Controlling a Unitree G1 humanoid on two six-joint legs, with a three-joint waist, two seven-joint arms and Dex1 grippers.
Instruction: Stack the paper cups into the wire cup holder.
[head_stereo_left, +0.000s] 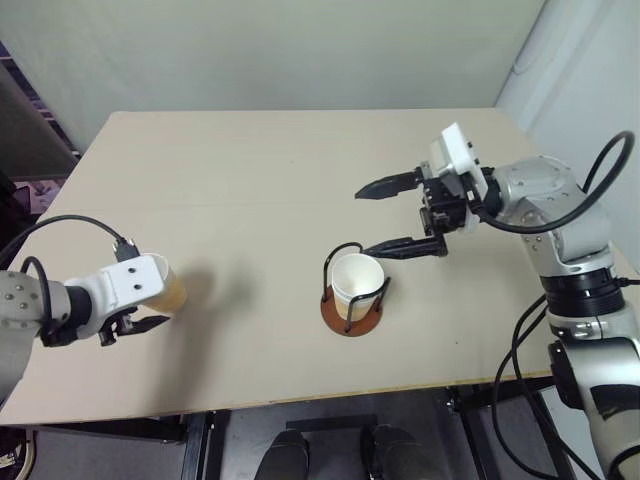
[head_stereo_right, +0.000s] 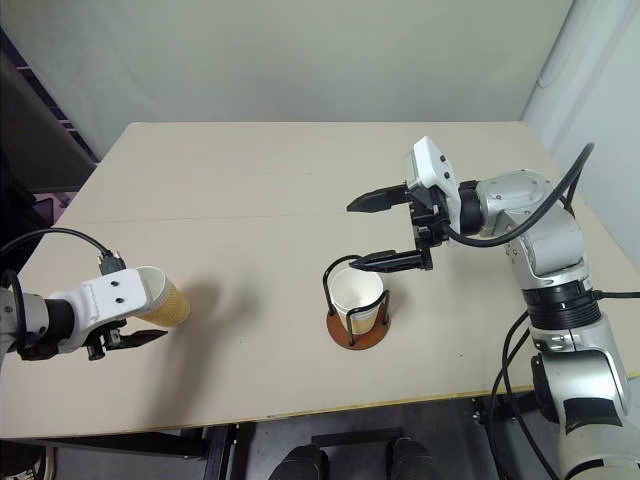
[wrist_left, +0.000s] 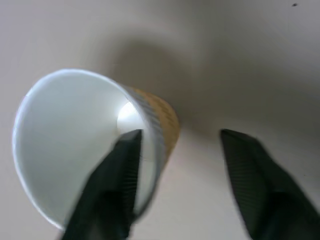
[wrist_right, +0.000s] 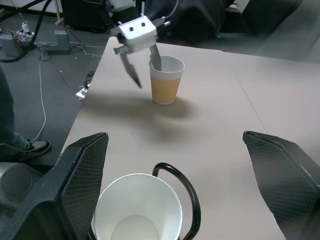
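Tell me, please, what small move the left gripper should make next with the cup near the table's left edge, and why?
Probably it should finish closing on the cup wall. In the left wrist view one finger is inside the paper cup and the other is outside, apart from the wall, so the left gripper does not pinch it yet. The cup stands on the table, not lifted.
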